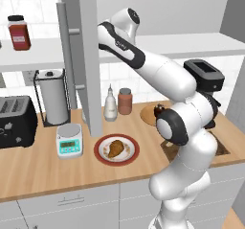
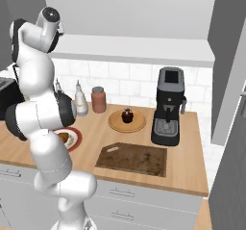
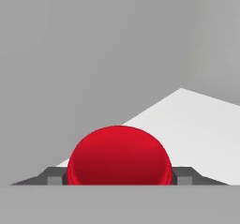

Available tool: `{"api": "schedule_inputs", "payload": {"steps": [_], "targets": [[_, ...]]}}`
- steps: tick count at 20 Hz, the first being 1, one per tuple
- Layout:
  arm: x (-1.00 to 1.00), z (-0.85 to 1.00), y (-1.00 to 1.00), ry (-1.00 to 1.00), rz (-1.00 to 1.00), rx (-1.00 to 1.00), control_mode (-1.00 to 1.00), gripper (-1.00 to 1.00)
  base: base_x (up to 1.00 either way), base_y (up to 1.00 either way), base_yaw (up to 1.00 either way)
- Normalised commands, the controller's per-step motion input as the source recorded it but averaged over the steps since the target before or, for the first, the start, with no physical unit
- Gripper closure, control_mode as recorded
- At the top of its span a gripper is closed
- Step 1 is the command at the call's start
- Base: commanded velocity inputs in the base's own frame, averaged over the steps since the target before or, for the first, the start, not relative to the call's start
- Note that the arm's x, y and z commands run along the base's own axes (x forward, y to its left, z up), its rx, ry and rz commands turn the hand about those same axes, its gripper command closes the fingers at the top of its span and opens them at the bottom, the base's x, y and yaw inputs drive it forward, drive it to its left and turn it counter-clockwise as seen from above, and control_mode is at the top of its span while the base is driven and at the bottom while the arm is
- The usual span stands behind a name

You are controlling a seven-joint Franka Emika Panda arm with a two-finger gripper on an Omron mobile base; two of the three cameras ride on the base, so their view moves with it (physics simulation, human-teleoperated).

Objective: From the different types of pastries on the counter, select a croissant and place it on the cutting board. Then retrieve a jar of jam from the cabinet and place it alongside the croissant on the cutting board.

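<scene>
In the hand view a squat red jar of jam (image 3: 118,155) sits on the cabinet's pale shelf (image 3: 197,129), and my gripper (image 3: 119,176) is shut on it, one dark fingertip (image 3: 55,175) against each side. My arm reaches in behind the open grey cabinet door (image 1: 91,55), which hides the hand in the left base view. The croissant (image 1: 115,148) lies on a red-rimmed plate (image 1: 101,155) on the counter (image 1: 38,168). To the right lies the dark cutting board (image 2: 132,158), bare. A chocolate cupcake (image 2: 127,115) stands on a round wooden plate (image 2: 115,124).
A toaster (image 1: 16,121), paper towel holder (image 1: 51,96), kitchen scale (image 1: 69,140), white bottle (image 1: 110,104) and reddish-brown canister (image 1: 125,101) line the counter's back. A coffee machine (image 2: 169,106) stands right of the board. A dark-lidded jar (image 1: 19,32) is on the open shelf.
</scene>
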Motion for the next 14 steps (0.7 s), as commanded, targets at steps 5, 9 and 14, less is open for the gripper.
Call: {"api": "schedule_inputs", "payload": {"steps": [5, 9, 14], "targets": [[-0.65, 0.02, -0.50, -0.07, -0.03, 0.00, -1.00, 1.00, 0.00, 0.00, 0.00], [-0.83, 0.04, -0.86, -0.11, -0.06, 0.02, -1.00, 1.00, 0.00, 0.00, 0.00], [-0.97, 0.08, -1.00, -0.15, -0.08, 0.05, -1.00, 1.00, 0.00, 0.00, 0.00]]}}
